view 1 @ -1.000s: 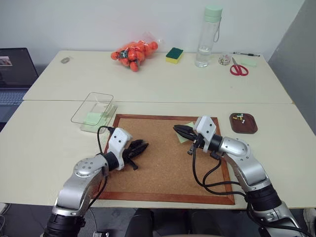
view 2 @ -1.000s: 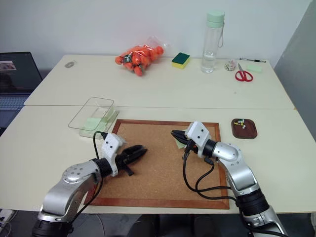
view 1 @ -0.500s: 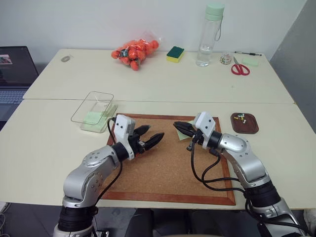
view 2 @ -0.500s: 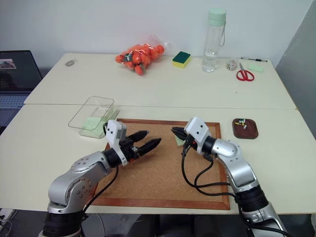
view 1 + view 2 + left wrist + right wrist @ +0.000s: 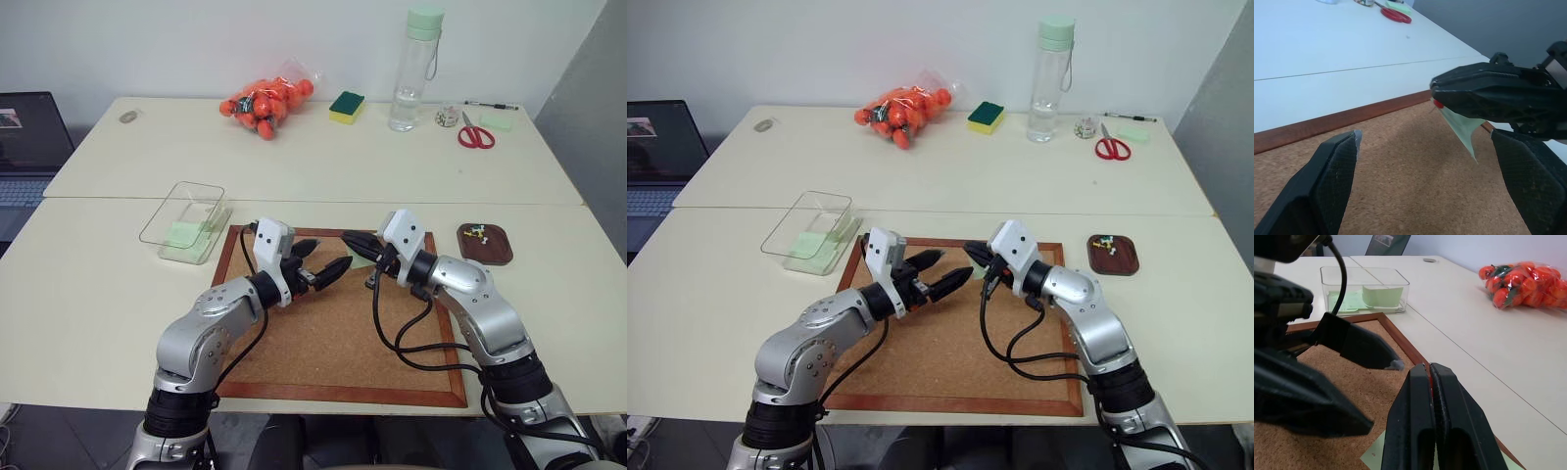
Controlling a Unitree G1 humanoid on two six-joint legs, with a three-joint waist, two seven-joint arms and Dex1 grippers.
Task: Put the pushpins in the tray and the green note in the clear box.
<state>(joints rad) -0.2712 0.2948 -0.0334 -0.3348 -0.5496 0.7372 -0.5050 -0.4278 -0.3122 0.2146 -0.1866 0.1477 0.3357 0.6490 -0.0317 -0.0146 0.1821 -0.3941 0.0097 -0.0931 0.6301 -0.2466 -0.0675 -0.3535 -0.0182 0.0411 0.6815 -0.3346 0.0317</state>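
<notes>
step: handover over corkboard [image 5: 323,323] | right gripper [image 5: 1437,93] pinches red pushpin [image 5: 1438,104] with green note [image 5: 1462,128] hanging | left gripper [image 5: 328,262] spread wide | next: close on note's free edge

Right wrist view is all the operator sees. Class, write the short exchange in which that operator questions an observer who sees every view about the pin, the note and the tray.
Operator: What hangs from my claw?
Observer: The right claw pinches a red pushpin; the green note dangles from it.
Operator: Where is the tray?
Observer: The tray lies on the table beyond the corkboard's right side, pushpins inside.
</notes>
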